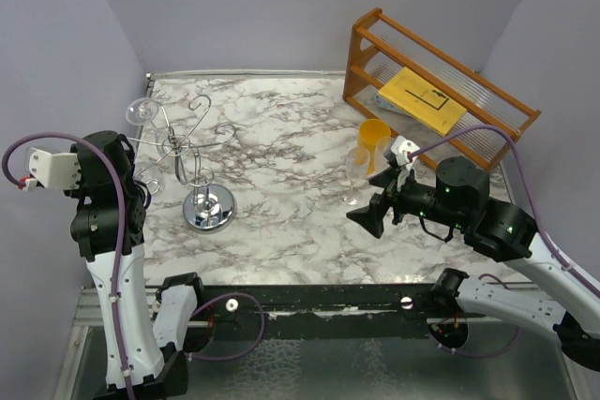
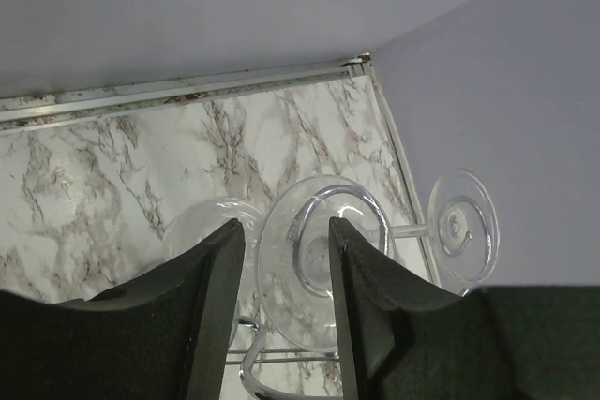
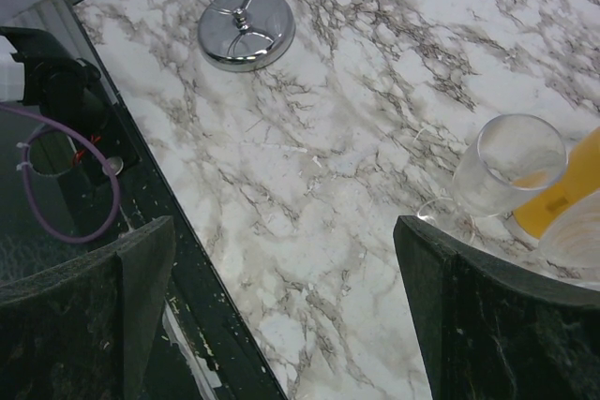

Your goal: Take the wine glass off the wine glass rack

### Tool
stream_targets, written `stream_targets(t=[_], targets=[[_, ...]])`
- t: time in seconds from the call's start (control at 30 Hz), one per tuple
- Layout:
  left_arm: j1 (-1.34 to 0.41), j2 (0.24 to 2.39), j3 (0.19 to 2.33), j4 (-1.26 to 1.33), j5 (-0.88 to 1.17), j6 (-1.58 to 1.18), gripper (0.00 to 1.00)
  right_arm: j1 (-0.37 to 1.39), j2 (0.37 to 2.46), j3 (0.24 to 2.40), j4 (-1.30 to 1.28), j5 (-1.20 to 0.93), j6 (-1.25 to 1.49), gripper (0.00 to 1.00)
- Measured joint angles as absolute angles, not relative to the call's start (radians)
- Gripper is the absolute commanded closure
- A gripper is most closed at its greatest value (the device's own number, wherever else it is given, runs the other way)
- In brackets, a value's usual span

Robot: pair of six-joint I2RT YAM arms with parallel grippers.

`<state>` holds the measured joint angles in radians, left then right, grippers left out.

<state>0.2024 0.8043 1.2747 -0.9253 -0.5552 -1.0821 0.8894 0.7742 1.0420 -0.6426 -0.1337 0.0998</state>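
nearby, left pincer (image 2: 286, 227) parted before a hanging wine glass (image 2: 321, 264)

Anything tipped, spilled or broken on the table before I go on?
Nothing stands out. The wine glass rack stands upright on its base, a wine glass hangs from it by the left pincer, and a second glass stands upright beside the orange cup. No spill or breakage shows.
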Motion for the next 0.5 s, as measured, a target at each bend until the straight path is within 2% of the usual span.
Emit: stream_targets(t=[0.2, 0.5], targets=[[0.202, 0.804, 1.275, -0.912, -0.570, -1.075, 0.70, 0.889, 0.774, 1.042, -0.643, -0.128, 0.100, 0.00], [0.202, 0.807, 1.287, -0.908, -0.577, -1.065, 0.79, 0.889, 0.780, 1.042, -0.642, -0.127, 0.100, 0.00]])
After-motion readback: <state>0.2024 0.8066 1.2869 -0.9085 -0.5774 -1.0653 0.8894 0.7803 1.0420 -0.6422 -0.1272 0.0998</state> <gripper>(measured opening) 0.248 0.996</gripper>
